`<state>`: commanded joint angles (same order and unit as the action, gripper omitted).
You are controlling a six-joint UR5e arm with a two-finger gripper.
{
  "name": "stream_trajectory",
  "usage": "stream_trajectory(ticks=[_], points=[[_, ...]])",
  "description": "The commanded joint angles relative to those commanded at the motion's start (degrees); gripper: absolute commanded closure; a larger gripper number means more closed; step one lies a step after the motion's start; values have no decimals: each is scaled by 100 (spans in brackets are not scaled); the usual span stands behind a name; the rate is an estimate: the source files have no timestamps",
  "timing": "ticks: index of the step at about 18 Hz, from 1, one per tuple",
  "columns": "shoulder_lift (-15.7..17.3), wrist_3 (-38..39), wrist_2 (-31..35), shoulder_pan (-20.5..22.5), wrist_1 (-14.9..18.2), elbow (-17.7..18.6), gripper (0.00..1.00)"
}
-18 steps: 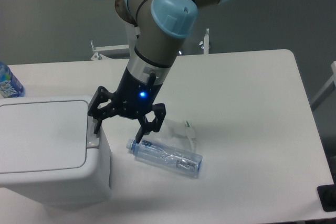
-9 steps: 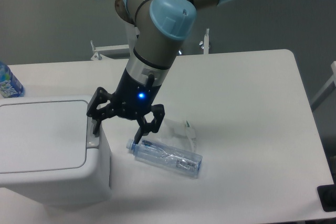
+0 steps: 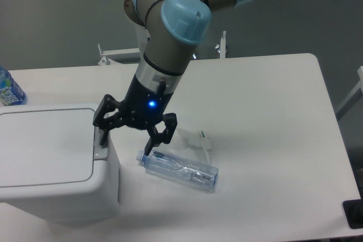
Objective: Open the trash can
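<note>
Trash can: a large boxy white bin, placed at the near left corner of the counter. The flat lid is seen lying closed. A small grey latch button is set at the lid's right edge, on the can's top.

Claw: black, two-fingered, carried on the arm and pointed downward, with a blue light lit on its body. The fingers are spread apart and nothing is held between them. One fingertip is placed directly over the latch button; whether contact is made cannot be told. The other fingertip hangs beside the can, just above the neck of the bottle.

Step in hand, as judged: the latch press is being set up, and the lid is not yet released. For the next move, a short straight push downward on the button is called for, kept centred on it so that the fingertip is not slid off onto the lid edge; clearance above the lid must then be given so that it can swing up.

Clear plastic bottle: laid on its side on the counter, just right of the can.

Blue-labelled bottle: partly cut off at the left edge, behind the can.
</note>
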<state>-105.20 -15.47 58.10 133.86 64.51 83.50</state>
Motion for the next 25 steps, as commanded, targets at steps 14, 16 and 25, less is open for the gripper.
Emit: stream_trajectory(ticks=[14,16,25], points=[[-44,0,9,9,0,-26,0],[-44,0,0,9,0,-123,0],[-70,-61,9,421,-280,-835,0]])
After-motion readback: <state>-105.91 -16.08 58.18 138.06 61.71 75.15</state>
